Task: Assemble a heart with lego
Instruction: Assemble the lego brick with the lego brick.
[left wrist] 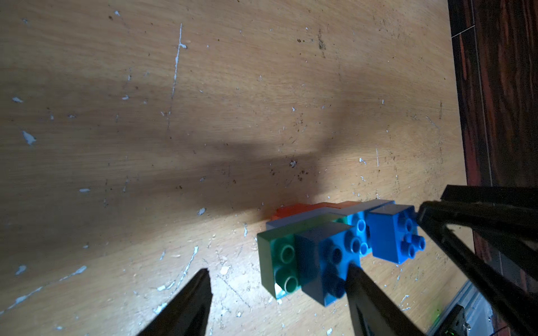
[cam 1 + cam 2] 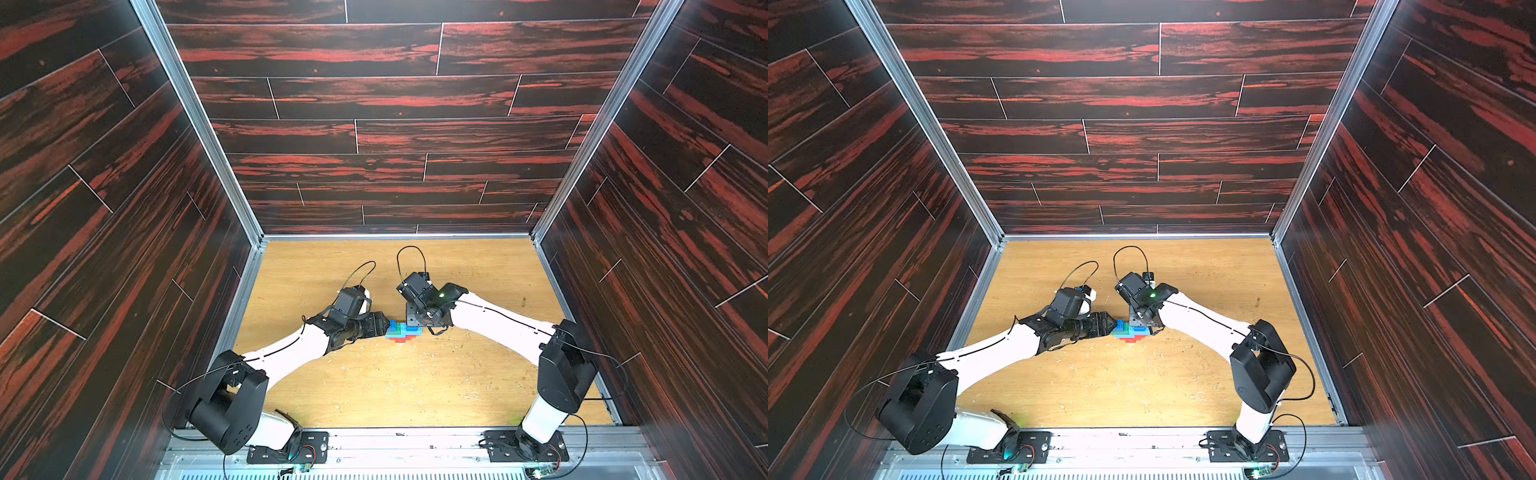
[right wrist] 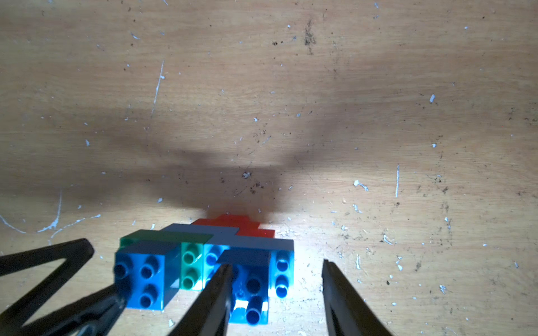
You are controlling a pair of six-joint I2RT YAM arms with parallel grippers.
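Two spread hands point(image 1: 278, 272) point(image 3: 275, 267) at the heart point(image 2: 402, 332)

A scratched, speck-strewn wooden tabletop point(image 2: 374, 386) sits enclosed by dark red-streaked plank walls point(image 2: 374, 95).

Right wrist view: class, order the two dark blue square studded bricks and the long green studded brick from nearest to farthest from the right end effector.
1. The dark blue square studded brick, between the fingers of the right end effector.
2. The long green studded brick, next along the row.
3. The second dark blue square studded brick, beyond the green one.
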